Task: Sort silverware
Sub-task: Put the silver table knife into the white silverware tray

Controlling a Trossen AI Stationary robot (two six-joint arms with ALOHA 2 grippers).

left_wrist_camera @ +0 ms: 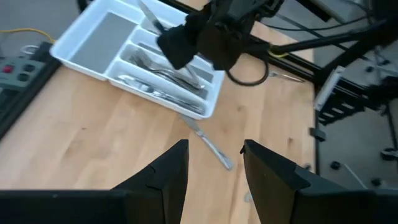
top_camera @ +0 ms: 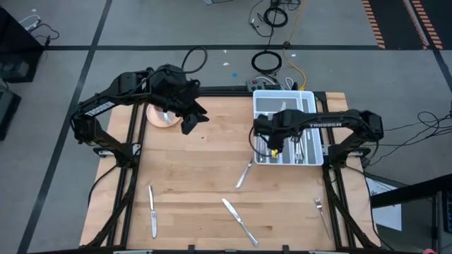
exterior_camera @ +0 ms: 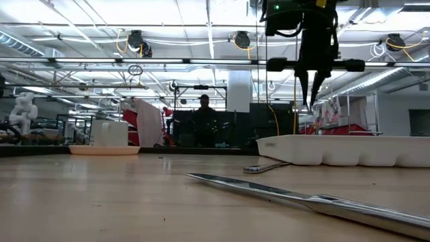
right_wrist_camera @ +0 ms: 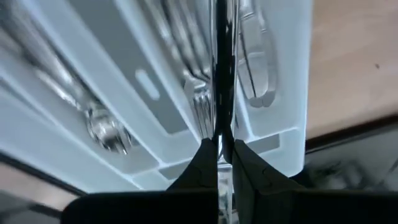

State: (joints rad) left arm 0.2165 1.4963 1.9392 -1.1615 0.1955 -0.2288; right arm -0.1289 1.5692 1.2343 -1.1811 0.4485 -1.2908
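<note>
My right gripper (top_camera: 274, 146) hangs over the white compartmented tray (top_camera: 284, 94) and is shut on one slender piece of silverware (right_wrist_camera: 221, 74), seen edge on. The tray holds several forks and knives (left_wrist_camera: 163, 73). Loose silverware lies flat on the table: a fork (top_camera: 244, 174), a knife (top_camera: 240, 221), another knife (top_camera: 152, 210) and a fork (top_camera: 321, 210). My left gripper (left_wrist_camera: 214, 163) stands open and empty in the air beside the pink bowl (top_camera: 159, 118) at the far left. My right gripper pinches the thin metal piece (right_wrist_camera: 221, 127) between its two fingers, which come from above and slant down. The piece runs along the fingers and sticks out past their tips over the tray's compartments. Whether it is the handle end that is held, I cannot tell. It hangs clear of the tray (exterior_camera: 310, 101).
Bare wood lies between the tray and the bowl and along the table's middle. In the low view a knife (exterior_camera: 302, 198) lies close in the foreground, and a fork's end (exterior_camera: 263, 167) lies before the tray (exterior_camera: 349, 150). Cables and a box lie beyond the far edge.
</note>
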